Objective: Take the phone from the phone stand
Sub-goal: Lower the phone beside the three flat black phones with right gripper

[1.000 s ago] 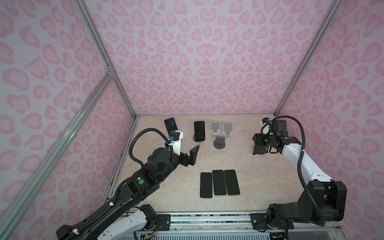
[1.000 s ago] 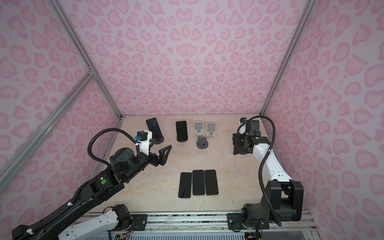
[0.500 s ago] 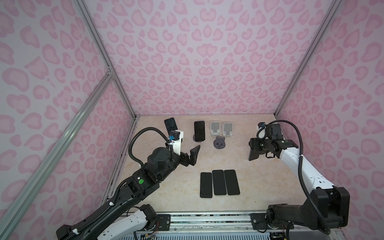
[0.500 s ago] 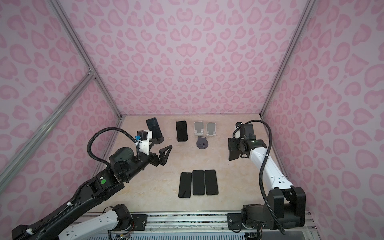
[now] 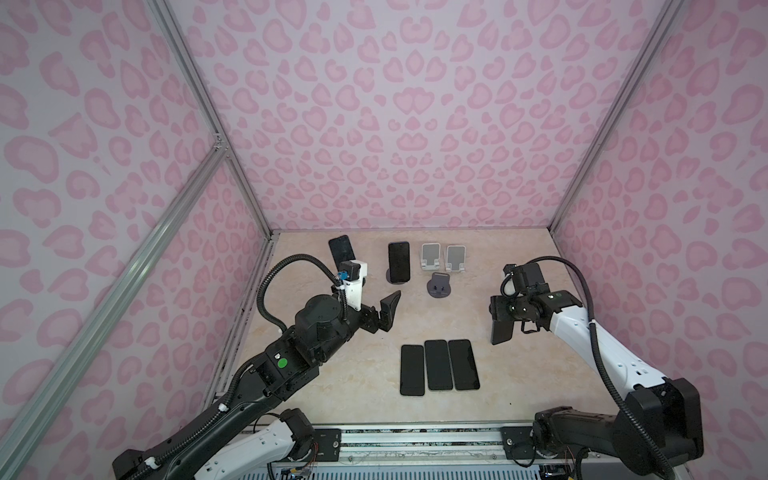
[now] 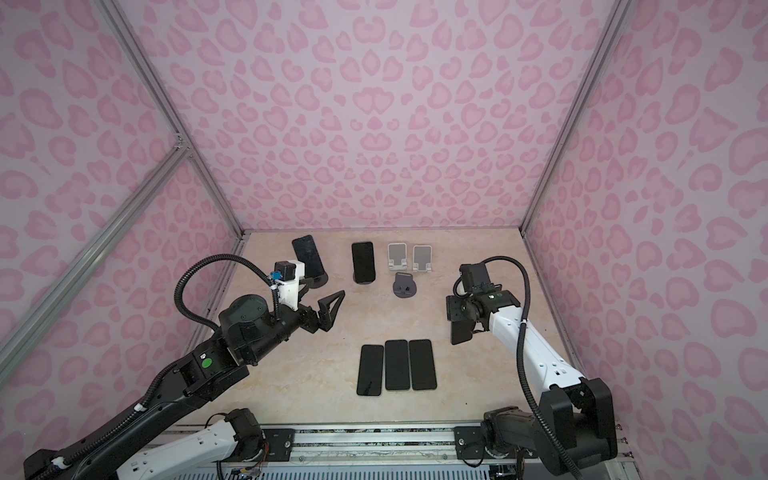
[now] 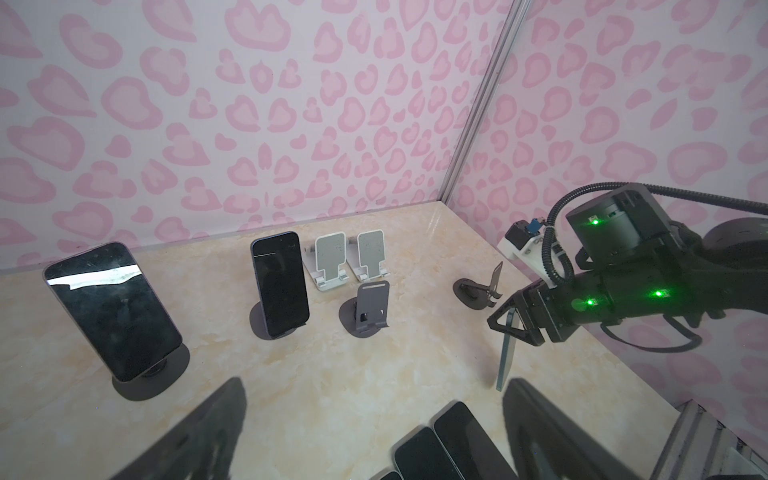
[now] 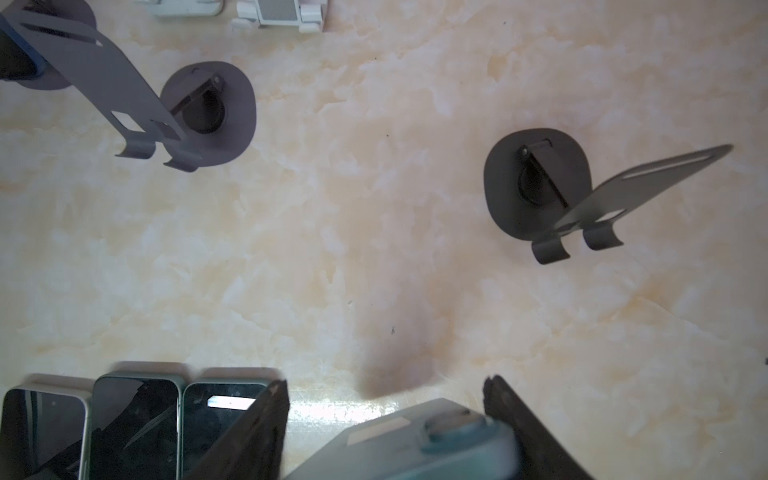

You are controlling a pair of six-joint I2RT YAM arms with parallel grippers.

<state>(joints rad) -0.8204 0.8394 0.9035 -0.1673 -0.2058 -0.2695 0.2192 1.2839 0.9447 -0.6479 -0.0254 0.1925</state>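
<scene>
The marble table carries a row of three flat phones, the landmark here; the right gripper hangs just right of that row's far end, its fingers clamped on the upper end of a phone that dangles edge-down, clear of the empty dark stand behind the row; the left gripper, behind and left of the row, is spread wide and holds nothing. The step looks like laying the phone down; lower it until its bottom edge touches beside the row's rightmost phone; tip it flat and parallel, without overlap; only then release.
</scene>
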